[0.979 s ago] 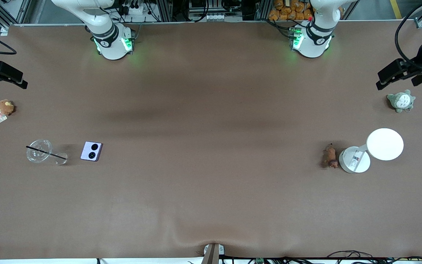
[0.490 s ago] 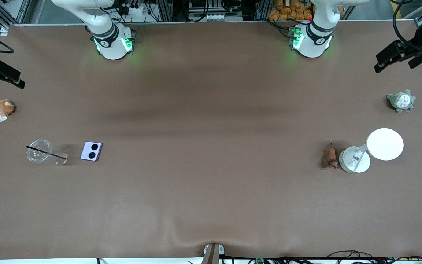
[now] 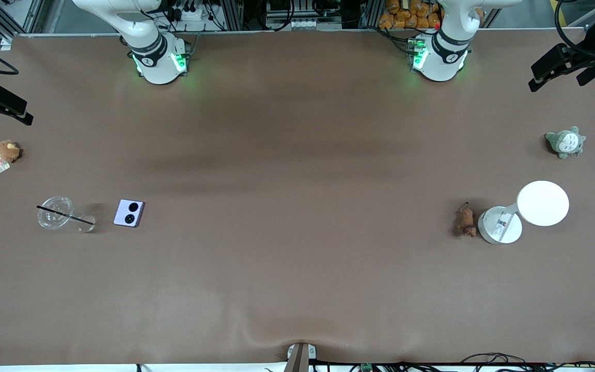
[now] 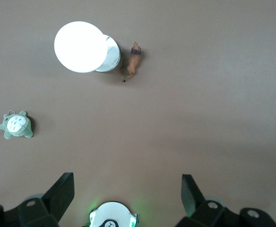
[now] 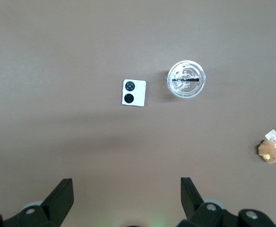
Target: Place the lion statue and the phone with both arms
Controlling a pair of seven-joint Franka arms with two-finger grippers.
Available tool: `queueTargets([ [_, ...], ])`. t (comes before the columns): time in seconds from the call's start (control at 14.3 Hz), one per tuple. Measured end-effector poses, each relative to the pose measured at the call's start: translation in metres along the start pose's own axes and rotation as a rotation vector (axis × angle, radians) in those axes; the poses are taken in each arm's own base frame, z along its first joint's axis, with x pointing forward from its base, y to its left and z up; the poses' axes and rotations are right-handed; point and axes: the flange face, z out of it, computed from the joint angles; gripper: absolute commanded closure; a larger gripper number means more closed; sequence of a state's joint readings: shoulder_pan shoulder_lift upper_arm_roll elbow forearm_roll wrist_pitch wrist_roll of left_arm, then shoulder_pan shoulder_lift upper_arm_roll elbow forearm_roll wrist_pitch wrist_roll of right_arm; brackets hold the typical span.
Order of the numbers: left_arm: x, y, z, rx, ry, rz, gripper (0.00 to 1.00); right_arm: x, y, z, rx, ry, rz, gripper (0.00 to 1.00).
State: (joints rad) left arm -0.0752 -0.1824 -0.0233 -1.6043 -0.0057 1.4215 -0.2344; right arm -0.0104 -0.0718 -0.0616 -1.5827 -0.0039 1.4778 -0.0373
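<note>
The lion statue (image 3: 466, 220) lies on the table toward the left arm's end, beside a white round base (image 3: 500, 225); it also shows in the left wrist view (image 4: 134, 59). The lavender phone (image 3: 128, 213) lies flat toward the right arm's end, camera circles up, and shows in the right wrist view (image 5: 133, 92). My left gripper (image 3: 556, 86) is open and empty, high over the table's left-arm end (image 4: 127, 182). My right gripper (image 3: 1, 121) is open and empty, high over the right-arm end (image 5: 126, 185).
A white disc (image 3: 543, 203) stands next to the white base. A grey-green plush (image 3: 565, 142) sits farther from the camera than the disc. A clear cup with a straw (image 3: 56, 212) stands beside the phone. A brown plush with a tag (image 3: 6, 151) lies near the table's end.
The left gripper has drifted toward the bases' side of the table, the right one has barely moved. The lion statue, the phone and the other things have not moved.
</note>
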Motion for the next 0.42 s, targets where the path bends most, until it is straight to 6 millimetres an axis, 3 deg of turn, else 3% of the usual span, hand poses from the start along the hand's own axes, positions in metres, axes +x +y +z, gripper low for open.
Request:
queueTargets([
  [0.42, 0.0016, -0.0017, -0.0004, 0.0, -0.001, -0.004, 0.0, -0.0004, -0.0008, 0.0012, -0.002, -0.006, -0.002, 0.0],
])
